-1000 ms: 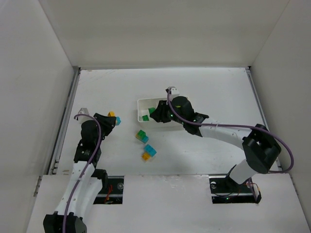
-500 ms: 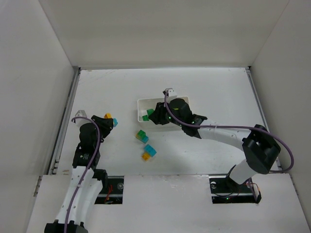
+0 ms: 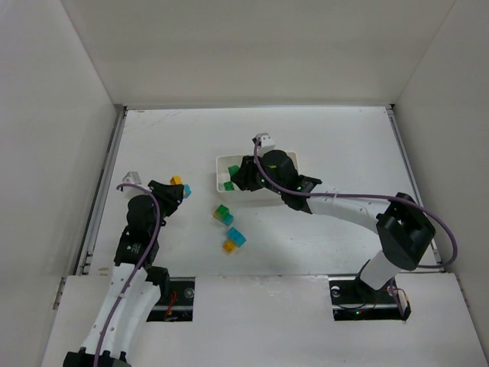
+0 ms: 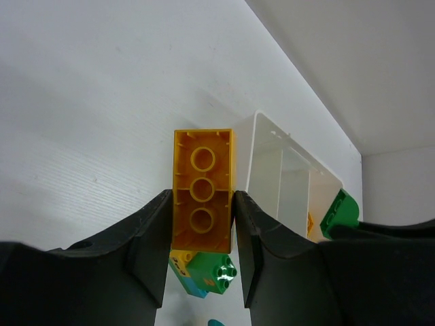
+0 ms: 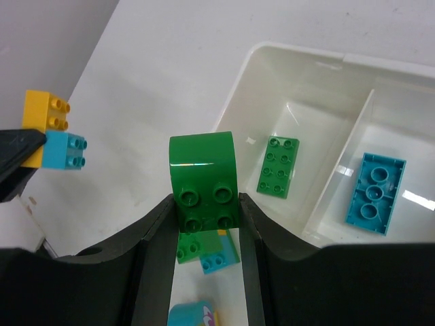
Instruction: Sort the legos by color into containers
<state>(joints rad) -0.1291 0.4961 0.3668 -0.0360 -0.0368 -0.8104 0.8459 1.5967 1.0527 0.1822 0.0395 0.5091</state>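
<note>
My left gripper (image 3: 176,189) is shut on a yellow-orange brick (image 4: 202,197) joined to a cyan one (image 5: 64,151), held above the table left of the white tray (image 3: 221,160). My right gripper (image 5: 205,204) is shut on a green brick (image 5: 202,183) with a rounded end, held above the tray's left end (image 3: 232,170). The tray's left compartment holds a flat green brick (image 5: 277,166). Its middle compartment holds a cyan brick (image 5: 374,193). A green-and-cyan stack (image 3: 222,215) and a cyan-and-yellow stack (image 3: 233,240) lie on the table in front of the tray.
The tray's rim (image 5: 299,54) and dividers stand just right of the held green brick. White walls enclose the table on the left, back and right. The right arm's body lies across the tray's right part in the top view.
My right gripper has shifted a little to the left and back with the green brick. My left gripper has wavered slightly and still holds its stack.
</note>
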